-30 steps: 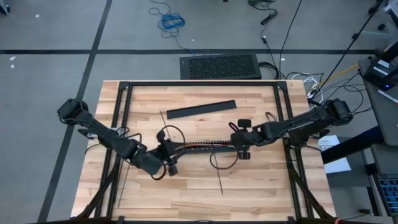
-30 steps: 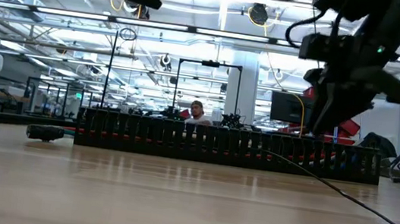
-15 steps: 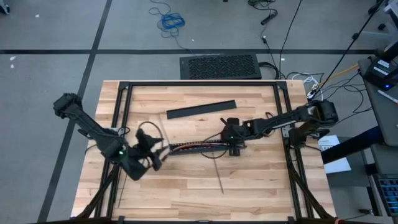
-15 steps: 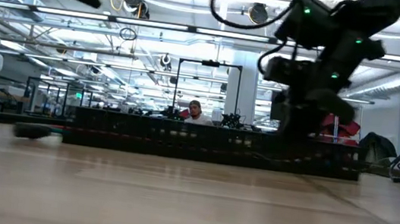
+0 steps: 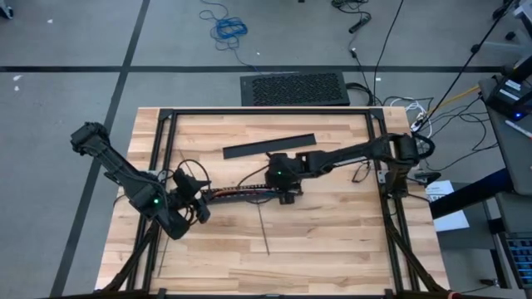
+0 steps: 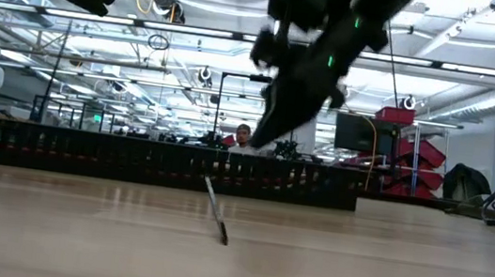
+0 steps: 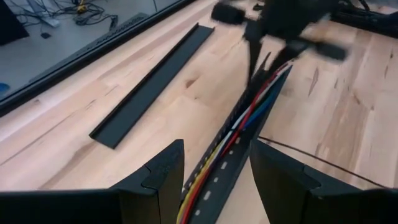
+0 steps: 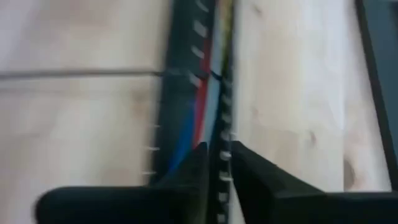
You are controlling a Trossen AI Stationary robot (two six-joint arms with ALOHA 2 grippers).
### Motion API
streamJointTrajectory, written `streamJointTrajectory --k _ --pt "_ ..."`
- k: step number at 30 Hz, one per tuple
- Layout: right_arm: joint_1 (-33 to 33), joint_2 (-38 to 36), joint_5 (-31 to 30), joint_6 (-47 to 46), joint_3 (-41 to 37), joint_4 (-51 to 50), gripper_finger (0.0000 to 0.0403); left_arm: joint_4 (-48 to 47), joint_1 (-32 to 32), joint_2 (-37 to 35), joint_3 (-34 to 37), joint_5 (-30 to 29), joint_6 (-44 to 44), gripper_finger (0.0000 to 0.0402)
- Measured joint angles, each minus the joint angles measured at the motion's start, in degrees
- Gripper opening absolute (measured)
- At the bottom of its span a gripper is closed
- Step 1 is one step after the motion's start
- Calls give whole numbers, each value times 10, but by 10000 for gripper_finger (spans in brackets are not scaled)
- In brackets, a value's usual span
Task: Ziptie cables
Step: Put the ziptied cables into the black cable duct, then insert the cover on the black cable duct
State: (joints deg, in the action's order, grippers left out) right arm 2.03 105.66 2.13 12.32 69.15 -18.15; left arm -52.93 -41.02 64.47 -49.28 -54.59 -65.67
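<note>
The cables, red, blue, yellow and white wires, lie along the inside of a long black slotted channel at mid-table. My left gripper is part open above the channel's left end. My right gripper is shut on its right end. One thin black ziptie runs from the channel toward the near edge, with its tail on the wood. A loop of the gripper's own cable shows beside the left gripper. My left gripper holds nothing, its two fingers apart above the channel's left end, coming along the channel from the table's left. The channel runs level away from the fingers. I cannot tell whether it rests on the wood. My right gripper pinches the slotted side wall near the channel's right end between its two fingers. It comes from above, slanting in from the right. The wires lie just beside the fingers.
A flat black cover strip lies on the far half of the table, also seen in the left wrist view. A black frame runs around the tabletop. A thin black loop lies near the right rail. Bare wood spreads along the near edge.
Both grippers have moved toward the table's left edge, the right one also a little toward the far edge. The right one moved the channel and its cables leftward. The ziptie moved left with the channel, and its tail now points at the near edge.
</note>
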Motion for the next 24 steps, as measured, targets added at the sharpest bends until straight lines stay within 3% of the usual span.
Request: streamJointTrajectory --k 4,9,18,24 --pt "-9 -30 12 18 40 -68 124 -2 0 0 0 6 7 180" --pt "39 -74 -77 69 51 -67 171 28 19 20 11 17 59 180" --pt "254 2 19 117 49 -62 159 209 140 100 49 88 231 180" --pt "310 51 43 173 49 -77 158 331 239 125 49 248 398 180"
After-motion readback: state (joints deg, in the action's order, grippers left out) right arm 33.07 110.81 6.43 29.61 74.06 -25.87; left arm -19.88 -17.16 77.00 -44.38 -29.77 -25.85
